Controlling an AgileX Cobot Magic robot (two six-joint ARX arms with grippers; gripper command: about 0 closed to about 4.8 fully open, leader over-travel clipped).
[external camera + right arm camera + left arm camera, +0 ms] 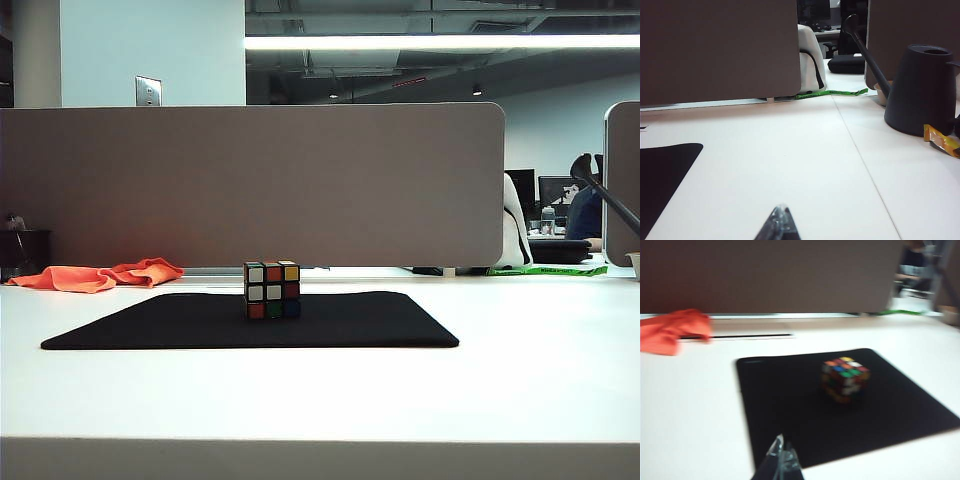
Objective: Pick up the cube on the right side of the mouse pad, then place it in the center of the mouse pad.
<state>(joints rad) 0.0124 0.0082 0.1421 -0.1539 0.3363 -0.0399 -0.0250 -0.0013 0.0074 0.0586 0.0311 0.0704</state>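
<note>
On the mouse pad [330, 322] centre, cube [272, 290] (upright), left gripper [781, 456] and right gripper [780, 220] clenched, empty

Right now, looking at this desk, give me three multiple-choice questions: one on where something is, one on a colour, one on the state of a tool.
1. Where is the cube?
A. On the mouse pad
B. On the orange cloth
C. On bare table right of the pad

2. What colour is the watering can?
A. Orange
B. Black
C. White

3. How is the right tool?
A. Gripping the cube
B. Wide open
C. Shut, holding nothing

Answers:
1 A, it stands near the pad's middle.
2 B, its body and long spout are dark.
3 C, its tips meet over bare table, nothing between them.
</note>
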